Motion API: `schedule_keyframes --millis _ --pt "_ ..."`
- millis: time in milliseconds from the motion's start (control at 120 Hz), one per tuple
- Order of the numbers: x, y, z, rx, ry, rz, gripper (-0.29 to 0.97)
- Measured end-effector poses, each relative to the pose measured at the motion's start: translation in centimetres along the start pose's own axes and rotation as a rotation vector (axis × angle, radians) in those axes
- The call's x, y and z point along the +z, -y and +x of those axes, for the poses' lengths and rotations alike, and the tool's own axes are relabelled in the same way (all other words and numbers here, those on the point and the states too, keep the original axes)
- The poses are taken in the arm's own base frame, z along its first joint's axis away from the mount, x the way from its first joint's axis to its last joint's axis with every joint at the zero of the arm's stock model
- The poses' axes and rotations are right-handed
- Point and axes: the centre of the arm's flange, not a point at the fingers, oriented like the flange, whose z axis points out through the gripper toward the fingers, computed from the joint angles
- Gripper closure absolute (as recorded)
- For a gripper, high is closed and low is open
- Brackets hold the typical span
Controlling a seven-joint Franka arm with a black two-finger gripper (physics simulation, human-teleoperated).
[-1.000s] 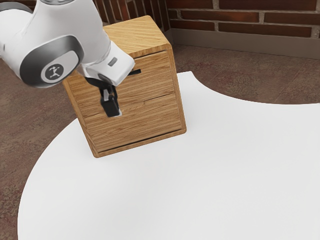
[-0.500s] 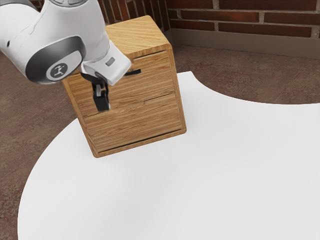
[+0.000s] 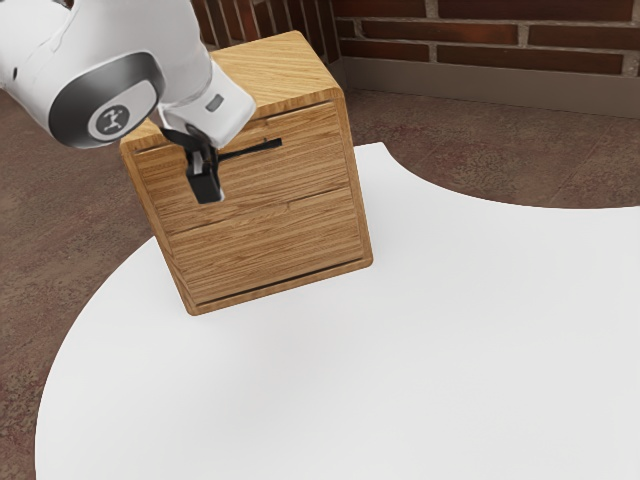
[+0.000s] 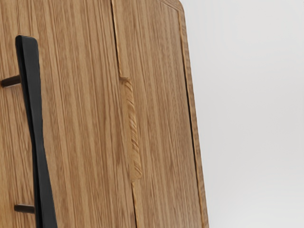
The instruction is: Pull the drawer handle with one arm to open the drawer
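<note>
On the white table [image 3: 450, 350] stands the wooden cabinet [image 3: 270, 70], whose upper drawer [image 3: 300, 150] carries the black handle [image 3: 255, 149], lying sideways toward the exterior view's right of the gripper [image 3: 207, 195] at its left end; whether the gripper is spread or pressed together, I cannot tell.
</note>
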Motion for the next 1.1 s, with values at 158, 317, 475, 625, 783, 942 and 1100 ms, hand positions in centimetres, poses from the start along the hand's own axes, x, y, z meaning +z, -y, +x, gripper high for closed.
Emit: schedule_keyframes --millis 158,317,475,625,783,942,1100 --pt "2.2 -0.1 0.3 -0.007 0.013 -0.034 0.0" --pt "3.4 0.3 1.2 -0.013 0.002 -0.045 0.0" --pt "4.6 1.1 1.7 -0.026 -0.021 -0.057 0.0" --pt "3.5 2.2 1.6 -0.042 -0.041 -0.028 0.0" --pt "3.8 3.3 0.6 -0.064 -0.034 -0.016 0.0" --pt "5.0 3.4 0.4 -0.068 -0.032 -0.033 0.0" --pt "6.1 3.0 0.5 -0.065 -0.019 -0.048 0.0"
